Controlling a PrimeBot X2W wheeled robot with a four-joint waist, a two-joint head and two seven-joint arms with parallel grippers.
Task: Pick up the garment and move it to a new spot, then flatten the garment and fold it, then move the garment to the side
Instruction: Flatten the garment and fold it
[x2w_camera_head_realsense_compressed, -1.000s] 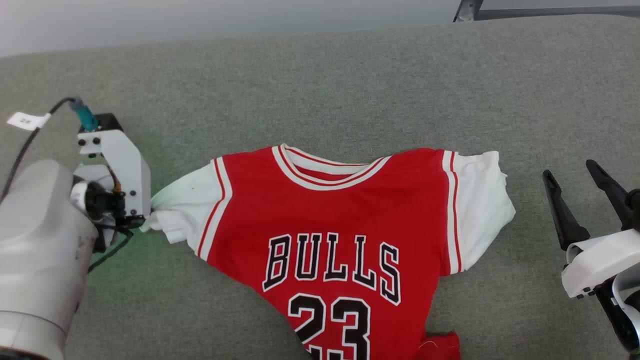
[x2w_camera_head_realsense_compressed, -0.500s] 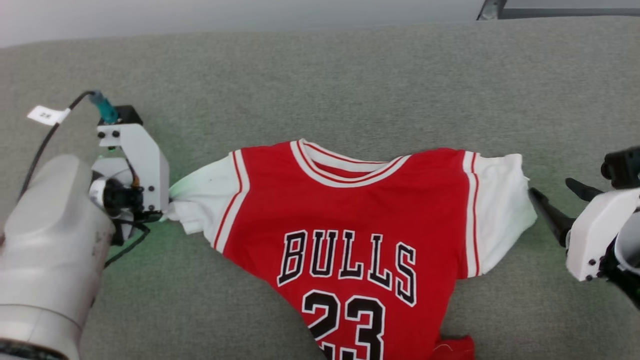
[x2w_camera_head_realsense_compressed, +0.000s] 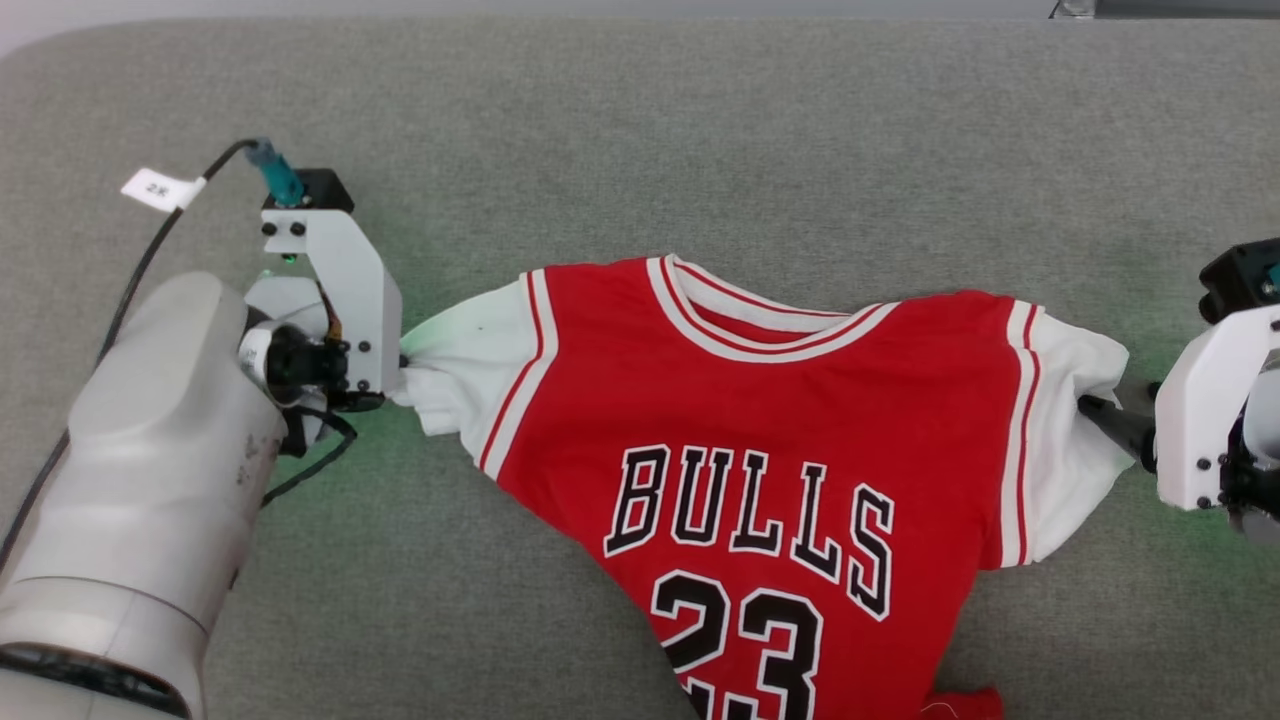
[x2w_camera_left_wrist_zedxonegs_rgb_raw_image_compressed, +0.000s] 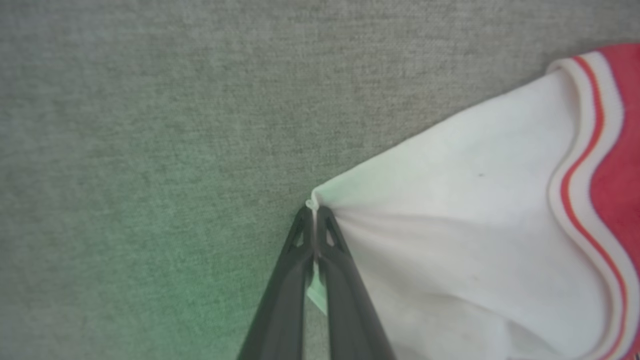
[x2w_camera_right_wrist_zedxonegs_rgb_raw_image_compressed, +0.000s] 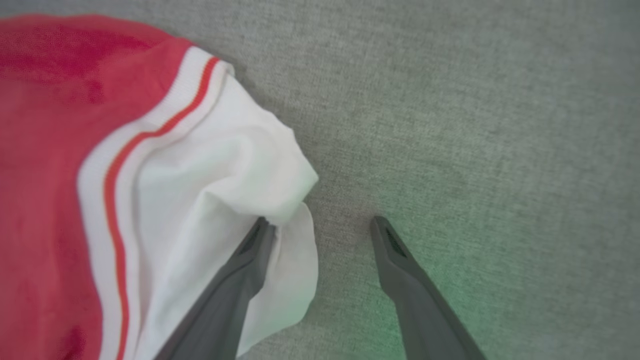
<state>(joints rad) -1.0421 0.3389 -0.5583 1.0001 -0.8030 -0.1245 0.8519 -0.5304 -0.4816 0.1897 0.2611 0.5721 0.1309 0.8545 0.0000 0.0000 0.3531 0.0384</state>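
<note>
**Jersey gripped at one sleeve, open gripper at the other**

A red jersey-style shirt with white short sleeves, striped trim and black "BULLS 23" lettering (x2w_camera_head_realsense_compressed: 780, 400) is seen lying front-up on a grey woven fabric surface (x2w_camera_head_realsense_compressed: 700, 130), and every place below is given from this garment.

Furthest to the left of the garment, a black cable with a small white paper tag (x2w_camera_head_realsense_compressed: 160, 187) is seen above the pale left forearm. The left gripper (x2w_camera_head_realsense_compressed: 400, 372) is placed at the tip of the garment's left white sleeve. In the left wrist view its two dark fingers (x2w_camera_left_wrist_zedxonegs_rgb_raw_image_compressed: 314, 212) are pressed together, with a thin edge of the white sleeve (x2w_camera_left_wrist_zedxonegs_rgb_raw_image_compressed: 450, 200) pinched between them. The sleeve is drawn to a point at the pinch.

Across the garment's middle, the red body is spread fairly flat below the striped collar. Its lower left side is pulled in on a slant.

At the garment's right white sleeve, the right gripper (x2w_camera_head_realsense_compressed: 1100, 412) is held with its fingers spread apart. In the right wrist view (x2w_camera_right_wrist_zedxonegs_rgb_raw_image_compressed: 321, 222), one finger (x2w_camera_right_wrist_zedxonegs_rgb_raw_image_compressed: 245, 260) is laid against the bunched sleeve edge (x2w_camera_right_wrist_zedxonegs_rgb_raw_image_compressed: 210, 165), with its tip tucked under a fold. The other finger is set over the bare grey surface just beside the cloth.
</note>
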